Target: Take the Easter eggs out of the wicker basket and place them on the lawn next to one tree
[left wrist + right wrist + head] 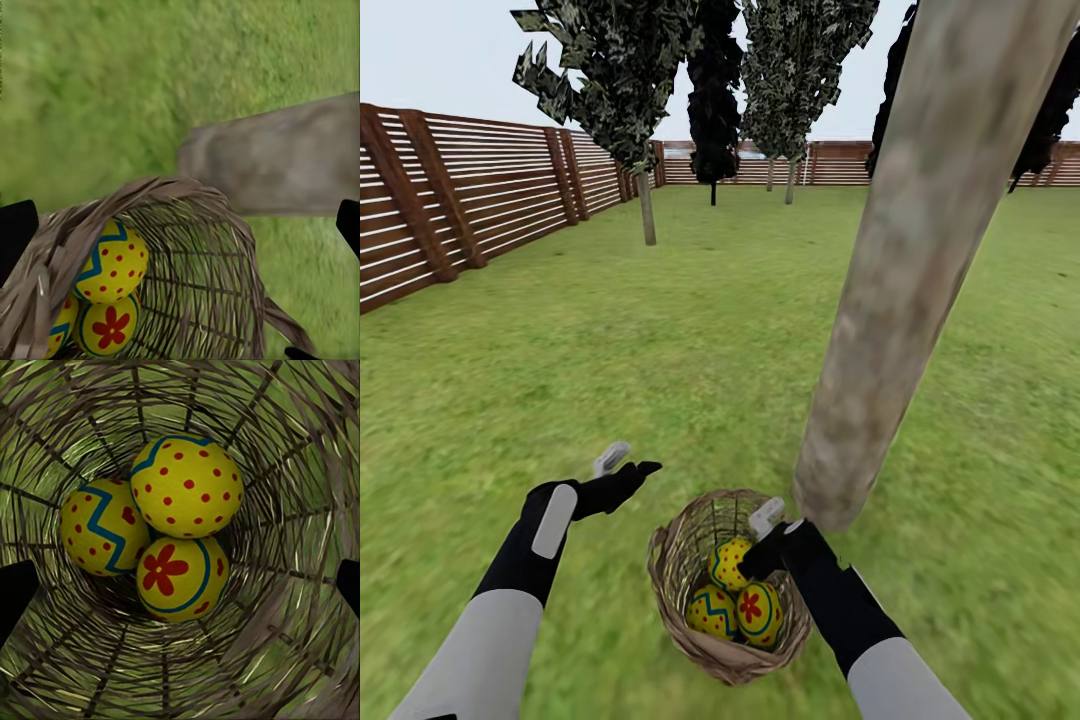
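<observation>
Three Easter eggs (169, 521) (yellow, red-dotted) nestle touching inside the wicker basket (678, 590), on the lawn (660, 350) beside the tree (900, 300).

Two arms in grey, black and white

Lower frame of the head view: each arm has a smooth pale-grey forearm shell, then a black wrist; the left arm (510, 590) carries a light-grey oblong panel, and both grippers (622, 470) pair a black finger with a white one.
</observation>
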`<state>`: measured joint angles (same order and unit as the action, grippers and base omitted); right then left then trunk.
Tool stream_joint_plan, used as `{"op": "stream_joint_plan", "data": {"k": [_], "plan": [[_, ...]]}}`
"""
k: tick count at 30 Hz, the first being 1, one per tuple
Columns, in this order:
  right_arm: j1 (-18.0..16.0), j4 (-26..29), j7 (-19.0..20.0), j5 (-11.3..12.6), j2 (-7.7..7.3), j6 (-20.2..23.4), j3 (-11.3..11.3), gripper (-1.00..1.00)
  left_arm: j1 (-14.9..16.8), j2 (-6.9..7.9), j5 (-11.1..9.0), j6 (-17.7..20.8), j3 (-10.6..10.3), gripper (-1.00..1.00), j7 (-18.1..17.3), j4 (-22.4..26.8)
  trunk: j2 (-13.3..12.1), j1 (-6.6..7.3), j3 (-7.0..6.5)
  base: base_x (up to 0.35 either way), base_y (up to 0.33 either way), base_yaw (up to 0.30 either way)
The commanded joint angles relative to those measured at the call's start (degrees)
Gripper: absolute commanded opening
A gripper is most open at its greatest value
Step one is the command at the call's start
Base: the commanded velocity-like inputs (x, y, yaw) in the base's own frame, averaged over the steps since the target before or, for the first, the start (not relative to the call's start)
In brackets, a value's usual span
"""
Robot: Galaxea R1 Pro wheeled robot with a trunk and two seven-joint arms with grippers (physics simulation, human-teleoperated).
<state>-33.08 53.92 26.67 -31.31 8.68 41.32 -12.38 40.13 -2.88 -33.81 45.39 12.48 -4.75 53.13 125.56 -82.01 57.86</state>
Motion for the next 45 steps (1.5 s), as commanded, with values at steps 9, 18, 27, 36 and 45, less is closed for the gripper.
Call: {"op": "stream_joint_plan", "data": {"k": [9, 18, 27, 36, 45], "plan": [[-0.08, -0.01, -7.52, -0.59, 0.88, -1.5, -0.05, 1.0, 0.04, 0.07, 0.24, 0.4, 0.43, 1.0, -0.44, 0.04, 3.65, -1.97, 1.67, 0.0, 0.0, 0.0], [-0.96, -3.28, -9.15, 2.09, 0.99, -5.81, -0.19, 1.0, 0.05, 0.07, 0.24, 0.42, 0.44, 1.0, -0.44, 0.04, 7.26, -3.95, 3.29, 0.0, 0.0, 0.0], [-1.14, -4.6, -9.09, 3.49, 0.99, -9.79, -0.19, 1.0, 0.04, 0.07, 0.24, 0.47, 0.44, 1.0, -0.44, -0.12, 10.87, -5.93, 4.9, 0.0, 0.0, 0.0], [-1.12, -4.33, -9.06, 3.63, 0.99, -10.07, -0.27, 1.0, 0.04, 0.6, 0.24, 0.49, 0.46, 1.0, -0.5, 0.03, 14.48, -7.9, 6.52, 0.0, 0.0, 0.0], [-1.12, -4.19, -9.08, 3.63, 0.99, -10.31, -0.28, 1.0, -0.02, 1.95, 0.18, 0.41, 0.59, 1.0, -1.85, 0.19, 17.68, -9.66, 7.95, 0.0, 0.0, 0.0]]}}
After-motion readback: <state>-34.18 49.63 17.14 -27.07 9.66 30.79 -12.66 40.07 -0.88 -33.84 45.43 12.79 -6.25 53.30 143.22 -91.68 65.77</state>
